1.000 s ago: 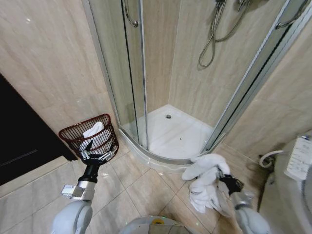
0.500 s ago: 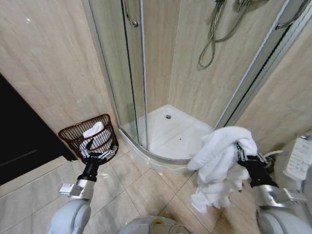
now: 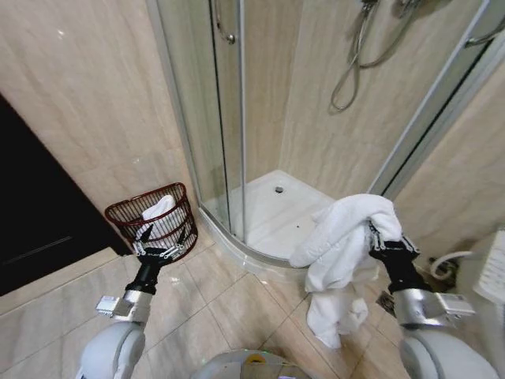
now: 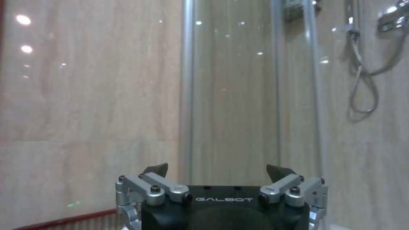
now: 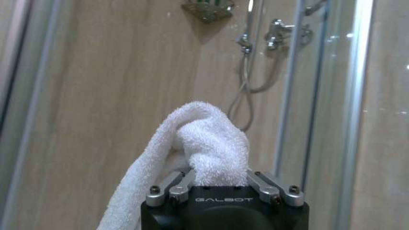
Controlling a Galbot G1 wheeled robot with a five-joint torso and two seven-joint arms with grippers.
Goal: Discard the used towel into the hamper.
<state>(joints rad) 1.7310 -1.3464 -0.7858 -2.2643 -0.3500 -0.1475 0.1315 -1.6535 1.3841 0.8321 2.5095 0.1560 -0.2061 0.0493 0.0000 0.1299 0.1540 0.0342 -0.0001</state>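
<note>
Beside the shower tray, the right hand is raised, clamped on a white towel that bunches above its fingers and trails down toward the floor. Low at the left, the left hand hangs with fingers apart just before the hamper, which stands against the wall holding white cloth.
</note>
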